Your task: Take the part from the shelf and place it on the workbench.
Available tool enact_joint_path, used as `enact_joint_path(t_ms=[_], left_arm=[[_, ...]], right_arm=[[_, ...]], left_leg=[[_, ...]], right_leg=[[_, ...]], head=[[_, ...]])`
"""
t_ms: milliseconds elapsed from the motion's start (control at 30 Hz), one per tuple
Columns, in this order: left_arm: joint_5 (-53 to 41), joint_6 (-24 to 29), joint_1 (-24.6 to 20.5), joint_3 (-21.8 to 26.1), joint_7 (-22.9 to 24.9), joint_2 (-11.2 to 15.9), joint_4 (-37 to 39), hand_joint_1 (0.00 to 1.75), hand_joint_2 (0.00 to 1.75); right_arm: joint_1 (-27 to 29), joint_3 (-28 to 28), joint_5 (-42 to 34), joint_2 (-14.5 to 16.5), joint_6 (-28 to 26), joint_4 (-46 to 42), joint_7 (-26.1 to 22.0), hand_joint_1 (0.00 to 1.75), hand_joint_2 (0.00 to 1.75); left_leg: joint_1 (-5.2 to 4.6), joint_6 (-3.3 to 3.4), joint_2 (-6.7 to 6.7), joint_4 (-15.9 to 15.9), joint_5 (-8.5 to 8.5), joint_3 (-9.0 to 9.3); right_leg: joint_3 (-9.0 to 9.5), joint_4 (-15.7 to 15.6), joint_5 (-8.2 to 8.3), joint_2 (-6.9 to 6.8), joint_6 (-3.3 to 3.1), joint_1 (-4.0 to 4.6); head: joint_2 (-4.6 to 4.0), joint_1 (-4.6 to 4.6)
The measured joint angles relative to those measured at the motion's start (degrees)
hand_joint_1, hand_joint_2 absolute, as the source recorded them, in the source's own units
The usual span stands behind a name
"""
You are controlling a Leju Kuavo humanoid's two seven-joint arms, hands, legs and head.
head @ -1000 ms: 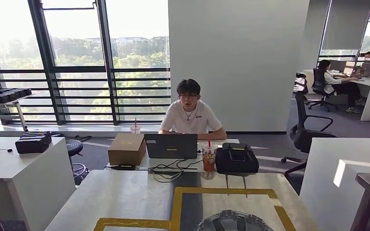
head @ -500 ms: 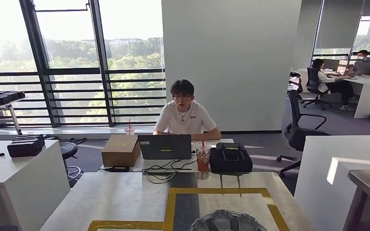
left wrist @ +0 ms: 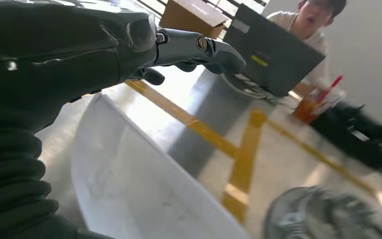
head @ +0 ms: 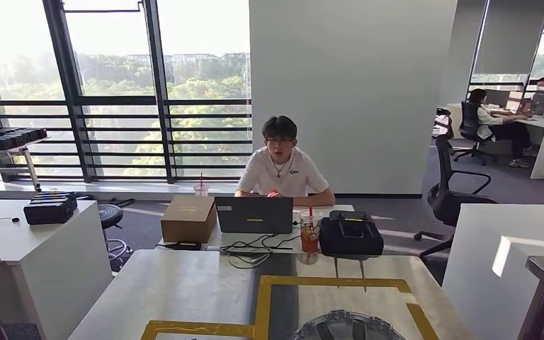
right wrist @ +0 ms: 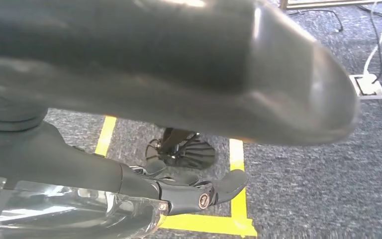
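Seems close to finished, judging by the layout. Shows the part (head: 340,327) already off any shelf and lying flat on the table (head: 184,283), at the near edge of the head view, inside a rectangle of yellow tape (head: 261,304). Leaves, at most, drawing the arms clear and confirming the part sits steady.

Looks round and silver-grey, like a spoked wheel cover: raised rim, dark openings between pale ribs. Appears blurred in the left wrist view, too soft to read any finer detail. Cut off by the frame edge in the head view, so shows no full outline.

Finds the left hand (left wrist: 129,45) above the table, near the part but apart from it, fingers stretched forward and spread, nothing between them. Finds the right hand (right wrist: 179,191) hanging over carpet marked with more yellow tape; cannot tell whether spread or closed, with a glossy surface and a dark blur covering much of it.

Beyond the table: a person seated behind a laptop (head: 253,214), beside a cardboard box (head: 188,218), an iced drink (head: 309,231) and a black bag (head: 350,235).
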Motion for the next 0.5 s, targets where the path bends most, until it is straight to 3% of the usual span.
enact_joint_path(t_ms=[100, 167, 200, 267, 333, 367, 400, 433, 500], left_arm=[[14.6, -4.1, 2.3, 4.1, -4.1, -2.1, -6.9, 0.00, 0.00], [25.5, -7.7, 3.9, 6.1, -6.7, -2.9, -11.8, 0.00, 0.00], [31.1, -9.8, 4.7, 6.8, -7.6, -3.1, -14.2, 0.00, 0.00], [41.4, -14.4, 6.4, 7.8, -8.6, -3.4, -18.4, 0.00, 0.00], [48.0, -17.6, 8.4, 8.2, -9.0, -3.4, -22.0, 0.00, 0.00], [49.9, -18.6, 9.3, 8.3, -9.1, -3.4, -23.6, 0.00, 0.00], [51.2, -19.4, 10.1, 8.3, -9.1, -3.4, -25.1, 0.00, 0.00], [52.2, -19.9, 10.8, 8.2, -9.0, -3.4, -26.6, 0.00, 0.00], [53.2, -20.7, 12.2, 8.2, -8.5, -3.4, -29.4, 0.00, 0.00]], right_arm=[[0.3, 0.0, -0.5, 0.1, -0.2, 0.0, 0.1, 0.00, 0.00], [0.5, 0.1, -0.6, 0.2, -0.4, 0.0, 0.1, 0.00, 0.00], [0.5, 0.2, -0.7, 0.3, -0.4, 0.0, 0.1, 0.00, 0.00], [0.5, 0.5, -0.8, 0.3, -0.4, 0.0, 0.1, 0.00, 0.00], [0.6, 0.7, -1.0, 0.3, -0.4, 0.0, 0.1, 0.00, 0.00], [0.7, 0.8, -1.1, 0.4, -0.4, 0.0, 0.1, 0.00, 0.00], [0.7, 0.9, -1.2, 0.5, -0.4, 0.0, 0.1, 0.00, 0.00], [0.6, 1.0, -1.3, 0.6, -0.4, 0.0, 0.0, 0.00, 0.00], [0.6, 1.1, -1.5, 1.0, -0.3, 0.1, 0.0, 0.00, 0.00]], left_leg=[[-0.13, -0.56, 0.04, 0.3, -0.36, -0.12], [0.12, -1.19, 0.04, 1.8, -1.52, -0.74], [0.28, -1.57, 0.04, 4.1, -2.96, -1.73], [0.64, -2.18, 0.04, 11.7, -6.79, -5.15], [0.89, -2.40, 0.04, 17.2, -8.56, -7.88], [0.95, -2.36, 0.04, 16.9, -7.83, -7.81], [0.97, -2.23, 0.05, 14.3, -6.17, -6.55], [0.93, -1.95, 0.04, 10.1, -4.11, -4.38], [0.61, -1.29, 0.05, 2.7, -1.55, -0.50]], right_leg=[[0.69, -1.3, 0.41, 0.08, -1.14, 0.14], [0.83, -1.4, 0.45, 0.14, -1.69, -0.07], [0.92, -1.4, 0.47, 0.15, -1.94, -0.23], [1.00, -1.4, 0.40, 0.16, -2.25, -0.20], [1.00, -1.4, 0.36, 0.17, -2.35, -0.14], [1.03, -1.4, 0.35, 0.17, -2.35, -0.12], [1.10, -1.4, 0.36, 0.17, -2.34, -0.08], [1.19, -1.4, 0.38, 0.17, -2.30, -0.05], [1.32, -1.4, 0.45, 0.17, -2.07, 0.13]], head=[[0.00, -0.12], [0.00, -0.19], [0.00, -0.24], [0.00, -0.40], [0.00, -0.47], [0.00, -0.50], [0.00, -0.51], [0.00, -0.54], [0.00, -0.52]])
